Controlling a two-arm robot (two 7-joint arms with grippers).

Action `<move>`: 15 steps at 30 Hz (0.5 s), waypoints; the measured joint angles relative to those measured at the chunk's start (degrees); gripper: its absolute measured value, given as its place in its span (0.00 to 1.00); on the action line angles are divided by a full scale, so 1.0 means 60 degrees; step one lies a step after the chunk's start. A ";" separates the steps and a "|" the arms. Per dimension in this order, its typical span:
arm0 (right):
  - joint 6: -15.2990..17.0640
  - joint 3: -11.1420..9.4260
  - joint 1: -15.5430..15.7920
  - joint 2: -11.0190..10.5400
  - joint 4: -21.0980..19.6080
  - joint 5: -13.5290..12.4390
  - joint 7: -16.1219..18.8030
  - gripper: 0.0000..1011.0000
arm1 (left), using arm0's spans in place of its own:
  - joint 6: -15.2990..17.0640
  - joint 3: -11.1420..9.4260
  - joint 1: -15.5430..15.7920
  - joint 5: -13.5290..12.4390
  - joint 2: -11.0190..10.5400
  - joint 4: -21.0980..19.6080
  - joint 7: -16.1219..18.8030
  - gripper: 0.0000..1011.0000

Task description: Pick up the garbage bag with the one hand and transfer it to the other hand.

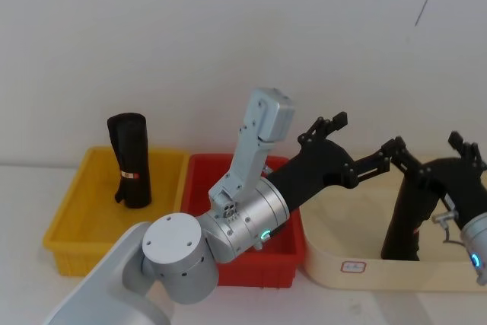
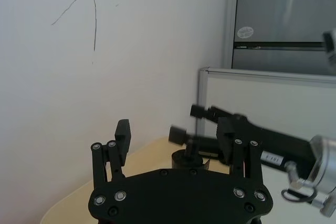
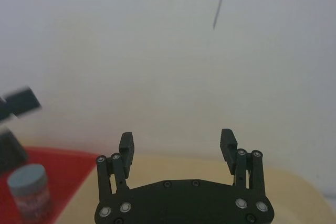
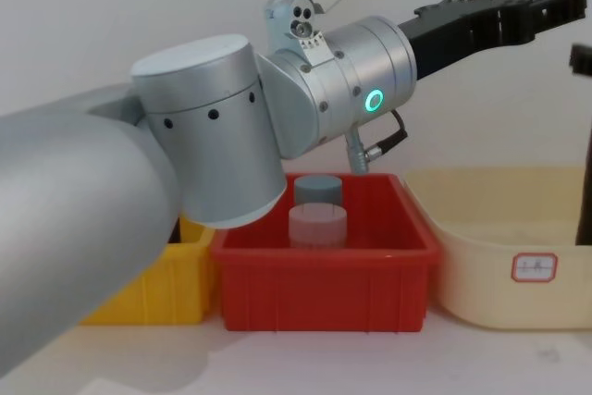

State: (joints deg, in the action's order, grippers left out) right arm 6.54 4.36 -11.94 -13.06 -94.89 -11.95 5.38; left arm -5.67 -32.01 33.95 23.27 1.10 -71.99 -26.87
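The garbage bag (image 1: pixel 129 159), a tall black roll with a red-and-white band, stands upright in the yellow bin (image 1: pixel 76 218) at the left. A second black roll (image 1: pixel 405 222) stands in the beige tub (image 1: pixel 335 253) at the right. My left gripper (image 1: pixel 358 142) reaches rightward over the beige tub, open and holding nothing (image 2: pixel 176 129). My right gripper (image 1: pixel 430 146) hovers open above the second roll, its fingers close to the left gripper's, with nothing between them (image 3: pixel 177 142).
Two round-capped jars (image 4: pixel 317 224) sit in the red bin (image 4: pixel 324 275) between the yellow bin (image 4: pixel 148 293) and the beige tub (image 4: pixel 518 265). A white wall stands close behind the bins. My left arm's silver wrist (image 4: pixel 370 90) hangs over the red bin.
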 joint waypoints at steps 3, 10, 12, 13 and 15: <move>0.0014 -0.0003 0.0003 -0.0031 -0.0334 0.0003 0.0117 0.99 | 0.0000 0.0000 0.0000 0.0000 0.0001 0.0000 0.0000 0.99; 0.0193 0.0017 0.0063 -0.0057 -0.0830 -0.0032 0.0334 0.99 | -0.0007 -0.0002 0.0001 0.0000 -0.0007 -0.0005 0.0009 0.99; 0.0248 0.0028 0.0088 -0.0057 -0.0908 -0.0045 0.0364 0.99 | -0.0022 -0.0001 -0.0002 0.0001 -0.0018 -0.0019 0.0024 0.99; 0.0302 0.0039 0.0123 -0.0052 -0.0979 -0.0061 0.0393 0.99 | -0.0037 0.0004 -0.0015 0.0000 -0.0037 -0.0048 0.0051 0.99; 0.0375 0.0059 0.0175 -0.0038 -0.1047 -0.0087 0.0422 0.99 | -0.0060 0.0015 -0.0039 -0.0006 -0.0058 -0.0087 0.0093 0.99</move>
State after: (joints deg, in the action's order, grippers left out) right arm 8.79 4.72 -10.89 -13.29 -101.17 -12.47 7.92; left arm -6.03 -31.92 33.71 23.24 0.75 -72.52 -26.31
